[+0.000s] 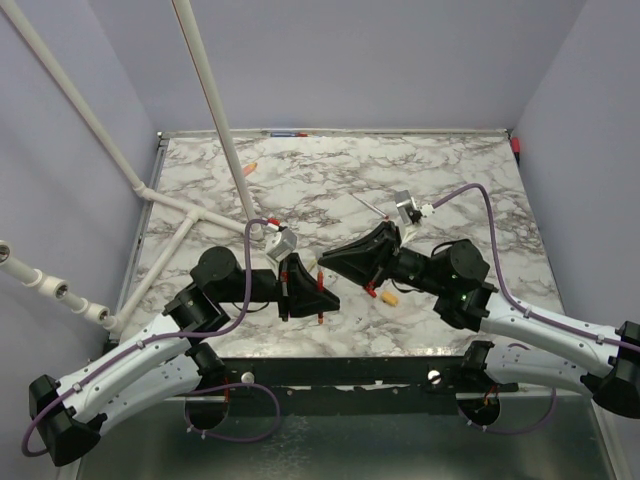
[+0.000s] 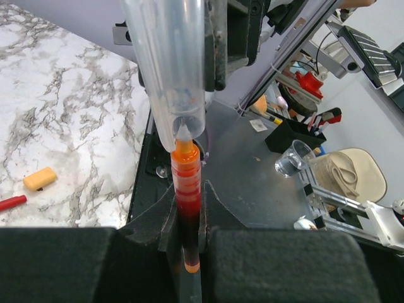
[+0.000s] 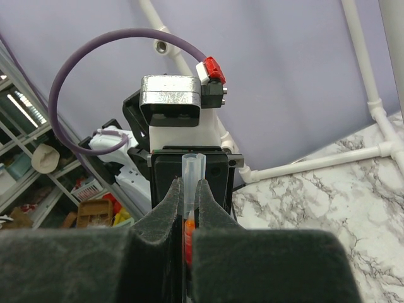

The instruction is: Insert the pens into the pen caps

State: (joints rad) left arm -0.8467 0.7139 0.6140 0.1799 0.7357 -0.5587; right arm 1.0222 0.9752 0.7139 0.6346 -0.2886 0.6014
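My left gripper (image 2: 188, 192) is shut on an orange-red pen (image 2: 187, 170) that stands upright between its fingers, white tip up. My right gripper (image 3: 189, 183) is shut on a clear, tube-like pen cap (image 3: 191, 165). In the left wrist view the cap (image 2: 170, 69) comes down from above, and its open mouth sits right at the pen's tip. The two grippers (image 1: 328, 296) (image 1: 328, 262) meet over the near middle of the marble table (image 1: 450, 180). A short orange cap (image 2: 39, 178) and a red pen (image 2: 9, 202) lie on the table beside them.
A white pipe frame (image 1: 215, 110) crosses the left side of the table. A small orange piece (image 1: 251, 168) lies at the far left. The orange cap (image 1: 390, 297) and red pen (image 1: 371, 291) lie just right of the grippers, near the table's front edge (image 1: 330, 352).
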